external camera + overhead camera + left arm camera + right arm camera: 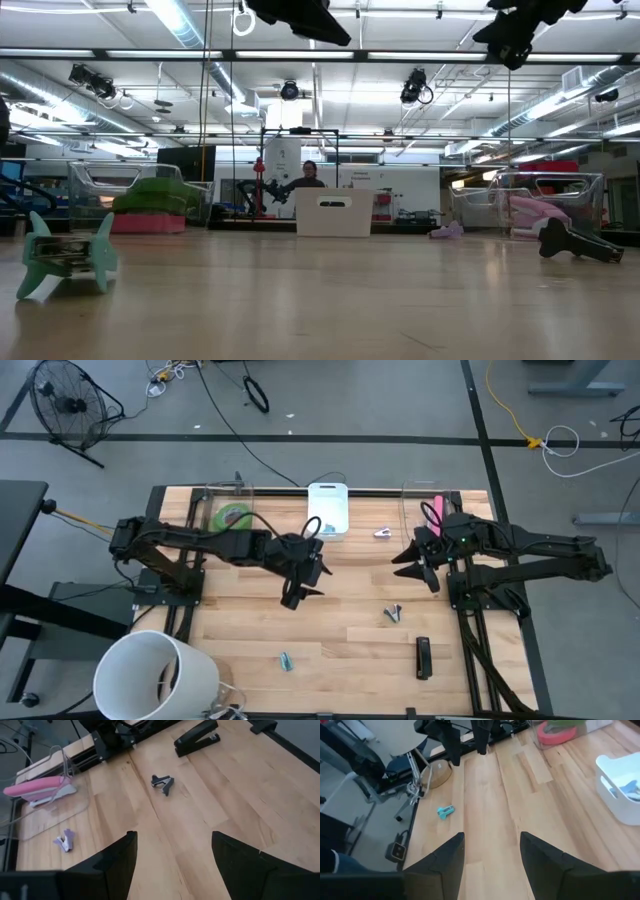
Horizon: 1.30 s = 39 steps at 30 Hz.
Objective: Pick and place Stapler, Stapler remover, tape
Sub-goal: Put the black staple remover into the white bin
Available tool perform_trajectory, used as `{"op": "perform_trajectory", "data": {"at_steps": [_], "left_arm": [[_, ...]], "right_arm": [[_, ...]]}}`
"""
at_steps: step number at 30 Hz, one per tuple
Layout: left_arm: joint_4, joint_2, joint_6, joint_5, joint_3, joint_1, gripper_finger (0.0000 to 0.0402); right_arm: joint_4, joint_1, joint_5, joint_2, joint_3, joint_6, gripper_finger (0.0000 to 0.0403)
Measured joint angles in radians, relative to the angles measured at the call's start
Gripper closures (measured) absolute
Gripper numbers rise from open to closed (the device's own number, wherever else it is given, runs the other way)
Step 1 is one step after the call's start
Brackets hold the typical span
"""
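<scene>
Teal remover (67, 258) lies nearest the low camera. Left gripper (297, 582): raised mid-table, fingers spread, empty. Right gripper (418, 563): raised, spread, empty. Black stapler (423, 658) near front edge; tape (233, 516) in back-left bin.

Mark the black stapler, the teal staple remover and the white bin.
black stapler (423, 658), high view, middle of its body.
teal staple remover (68, 256), low view, centre between its wings.
white bin (328, 510), high view, on its rim.
</scene>
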Motion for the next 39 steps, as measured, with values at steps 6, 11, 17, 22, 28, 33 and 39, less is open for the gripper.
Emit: {"op": "perform_trajectory", "data": {"at_steps": [6, 11, 17, 22, 28, 33, 39], "left_arm": [[0.001, 0.000, -0.007, -0.001, 0.000, -0.002, 0.0145], [0.000, 0.000, -0.006, -0.021, 0.000, -0.002, 0.0145], [0.001, 0.000, -0.006, -0.027, 0.000, -0.002, 0.0145], [0.001, 0.000, -0.005, -0.027, 0.000, -0.002, 0.0145], [0.001, 0.000, -0.005, -0.027, 0.000, -0.001, 0.0145], [0.001, 0.000, -0.005, -0.027, 0.000, -0.001, 0.0145], [0.001, 0.000, -0.005, -0.027, 0.000, -0.001, 0.0145]], "right_arm": [[-0.003, 0.073, 0.000, 0.000, 0.000, -0.153, 0.0213], [-0.096, 0.124, 0.000, 0.007, 0.000, -0.196, 0.0213], [-0.269, 0.165, 0.022, 0.055, 0.000, -0.179, 0.0213], [-0.309, 0.187, 0.032, 0.123, 0.000, -0.022, 0.0213], [-0.344, 0.202, 0.032, 0.219, 0.000, 0.150, 0.0213], [-0.353, 0.206, 0.034, 0.303, 0.000, 0.283, 0.0213], [-0.367, 0.206, 0.082, 0.385, 0.000, 0.456, 0.0213]]}}
